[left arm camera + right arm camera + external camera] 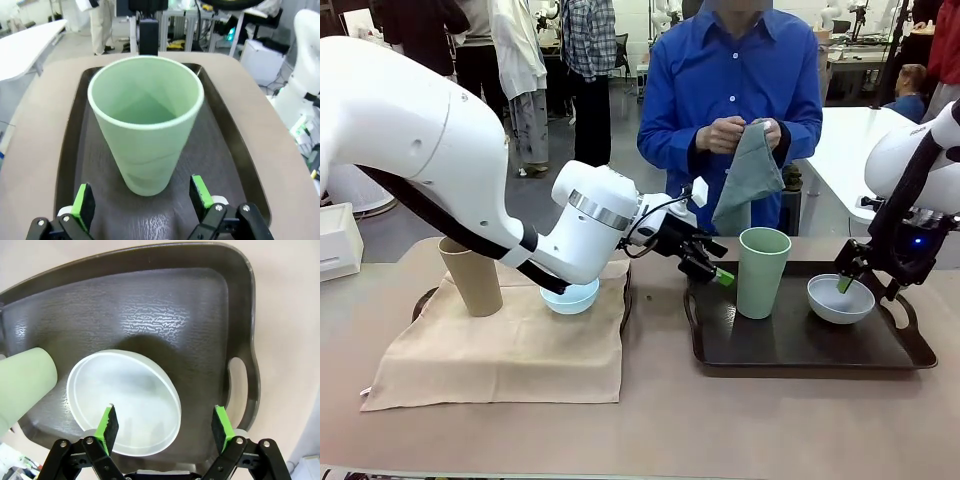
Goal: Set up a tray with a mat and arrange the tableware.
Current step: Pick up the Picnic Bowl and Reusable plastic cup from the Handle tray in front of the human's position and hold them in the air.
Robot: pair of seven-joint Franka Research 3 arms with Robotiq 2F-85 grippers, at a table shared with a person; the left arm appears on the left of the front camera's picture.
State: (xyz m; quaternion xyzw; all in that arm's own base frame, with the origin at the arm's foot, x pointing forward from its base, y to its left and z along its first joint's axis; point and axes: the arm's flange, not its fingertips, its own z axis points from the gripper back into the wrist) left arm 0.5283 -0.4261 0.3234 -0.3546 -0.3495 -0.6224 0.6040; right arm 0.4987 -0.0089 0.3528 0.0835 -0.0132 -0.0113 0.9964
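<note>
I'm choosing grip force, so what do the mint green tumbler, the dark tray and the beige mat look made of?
The tall mint green tumbler: probably matte plastic or bamboo-fibre composite; dull, even, opaque wall. The dark brown rectangular tray: likely moulded plastic, semi-gloss, with a leather-like grain catching light. The beige mat: soft cloth; it wrinkles and lies limp.

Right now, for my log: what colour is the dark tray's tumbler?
The tumbler is mint green; left wrist view.

No legible text, no labels or brands, no numbers or signs
</note>
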